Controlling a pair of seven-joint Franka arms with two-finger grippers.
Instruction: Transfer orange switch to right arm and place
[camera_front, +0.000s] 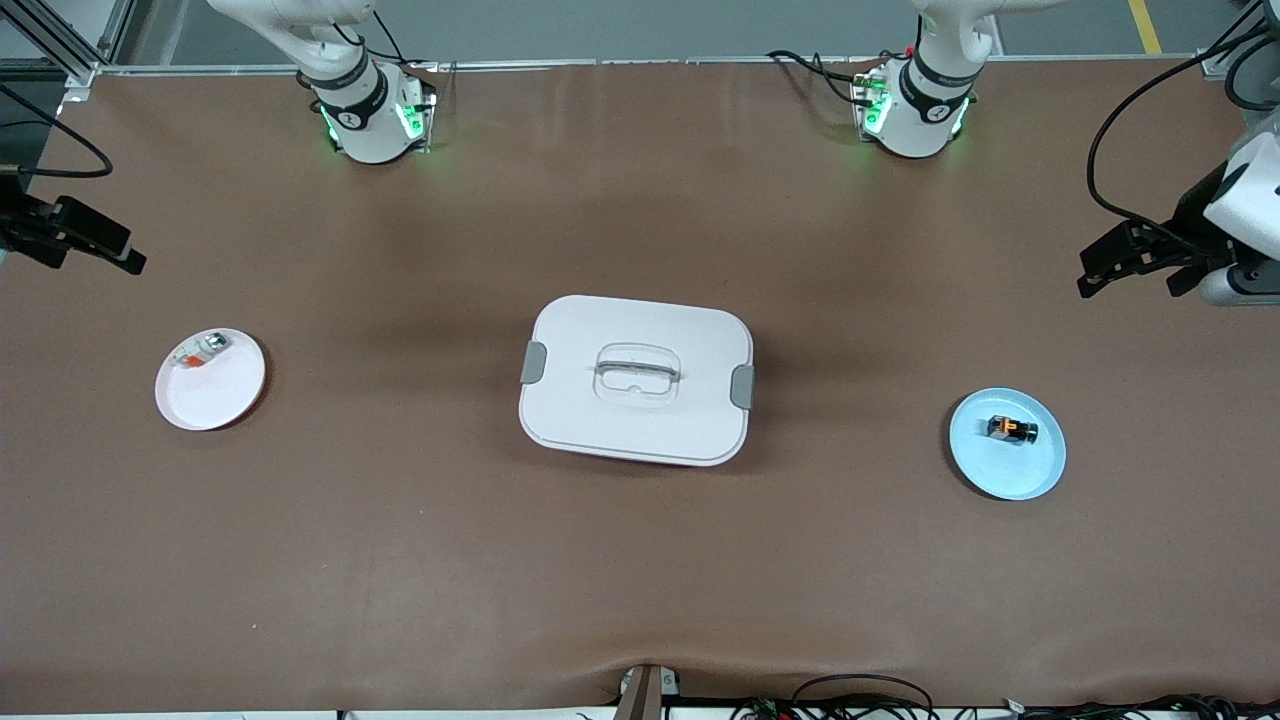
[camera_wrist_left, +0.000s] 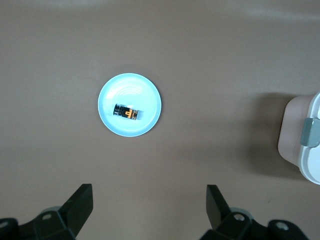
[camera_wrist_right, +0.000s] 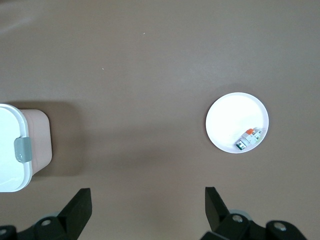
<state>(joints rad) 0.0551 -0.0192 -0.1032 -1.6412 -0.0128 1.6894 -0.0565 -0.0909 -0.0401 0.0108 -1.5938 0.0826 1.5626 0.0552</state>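
Lidded box (camera_front: 636, 380) at frame centre on the surface (camera_front: 640, 580); orange switch (camera_front: 1010, 429) on a plate (camera_front: 1008, 470) at lower right of the frame, small pale part (camera_front: 200, 353) on another plate (camera_front: 210, 395) at centre left, both well apart from the box.

box (camera_wrist_left: 312, 145): cut off by wrist views | orange switch (camera_front: 1010, 429): markings too small to read
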